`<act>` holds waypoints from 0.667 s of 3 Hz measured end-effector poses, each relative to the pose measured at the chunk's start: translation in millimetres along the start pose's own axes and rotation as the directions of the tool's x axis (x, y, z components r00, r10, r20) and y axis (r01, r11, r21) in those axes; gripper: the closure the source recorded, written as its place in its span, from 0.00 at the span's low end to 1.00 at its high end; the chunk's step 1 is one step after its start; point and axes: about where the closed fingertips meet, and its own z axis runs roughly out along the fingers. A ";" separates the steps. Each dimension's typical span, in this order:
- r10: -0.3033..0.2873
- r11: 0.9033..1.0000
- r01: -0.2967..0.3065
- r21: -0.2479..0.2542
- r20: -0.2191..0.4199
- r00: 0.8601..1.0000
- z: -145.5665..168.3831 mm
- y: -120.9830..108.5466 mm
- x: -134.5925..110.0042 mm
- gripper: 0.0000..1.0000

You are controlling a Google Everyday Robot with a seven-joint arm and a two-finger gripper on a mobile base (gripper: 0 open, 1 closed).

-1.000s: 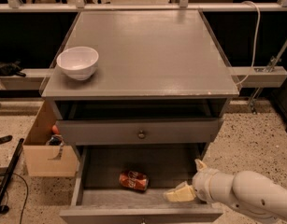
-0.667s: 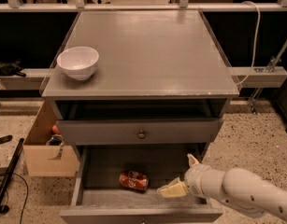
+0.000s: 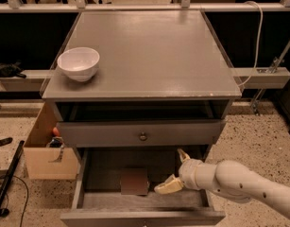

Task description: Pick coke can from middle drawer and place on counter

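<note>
The coke can [image 3: 134, 181] lies as a dull red shape on the floor of the open middle drawer [image 3: 104, 174], near its middle. My gripper [image 3: 174, 171] reaches into the drawer from the right on a white arm. It sits just right of the can and does not touch it. Its cream fingers are spread open, one [image 3: 166, 187] low beside the can, the other up near the drawer's back. The grey counter [image 3: 149, 51] is the cabinet's top, above.
A white bowl [image 3: 79, 63] stands on the counter's left front. The closed drawer front with a round knob [image 3: 143, 136] overhangs the open drawer. A cardboard box [image 3: 45, 150] sits on the floor to the left. A white cable [image 3: 258, 37] hangs at the right.
My gripper has moved left inside the drawer, closer to the can. The can has stayed in place.
</note>
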 end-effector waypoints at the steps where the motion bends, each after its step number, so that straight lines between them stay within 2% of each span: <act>1: -0.039 0.997 0.038 -0.065 -0.018 0.999 35.2 -0.1 46.0 0.00; 2: -0.050 0.996 0.048 -0.070 -0.016 0.999 40.3 1.2 42.7 0.00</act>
